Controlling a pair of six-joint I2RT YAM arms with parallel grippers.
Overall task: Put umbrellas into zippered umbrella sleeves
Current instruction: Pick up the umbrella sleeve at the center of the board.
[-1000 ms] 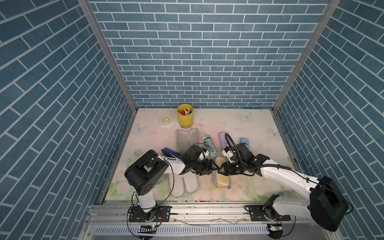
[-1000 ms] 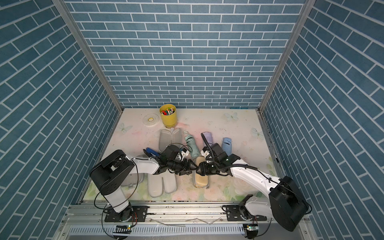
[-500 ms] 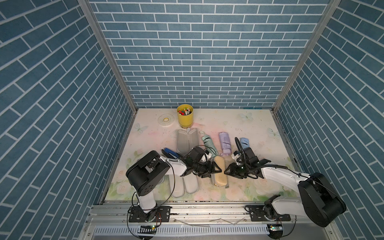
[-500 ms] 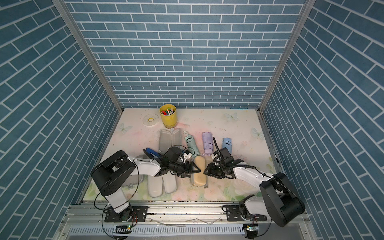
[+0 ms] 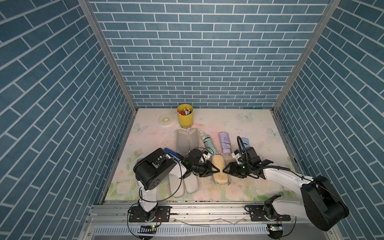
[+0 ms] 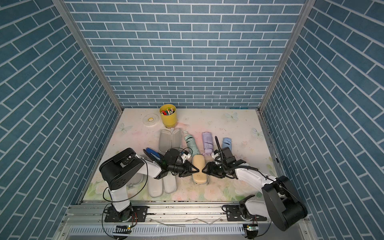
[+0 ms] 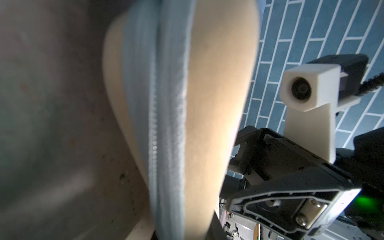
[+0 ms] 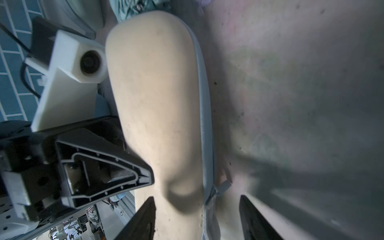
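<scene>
A closed cream-tan sleeve (image 5: 219,166) lies near the table's front middle, between both grippers. My left gripper (image 5: 217,170) is at its left side, with the jaws pinched on the zip edge (image 7: 166,124). One of its fingers (image 8: 116,172) rests on the sleeve's top. At the right side, my right gripper (image 8: 199,220) stands open astride the zip edge, near the zip pull (image 8: 224,185). Behind lie a mint umbrella (image 5: 208,143), a lilac umbrella (image 5: 225,143) and a light blue umbrella (image 5: 245,142), which the right arm partly hides. An open grey-lined sleeve (image 5: 187,141) lies further back.
Another open sleeve (image 5: 182,186) lies under the left arm, at the front left. A small dark blue object (image 5: 172,154) sits beside that arm. A yellow cup of pens (image 5: 185,117) and a tape roll (image 5: 165,120) stand at the back.
My left gripper's jaws have closed at the cream-tan sleeve's left edge. My right gripper drew off to the right, then came back to the sleeve's right edge with wider jaws.
</scene>
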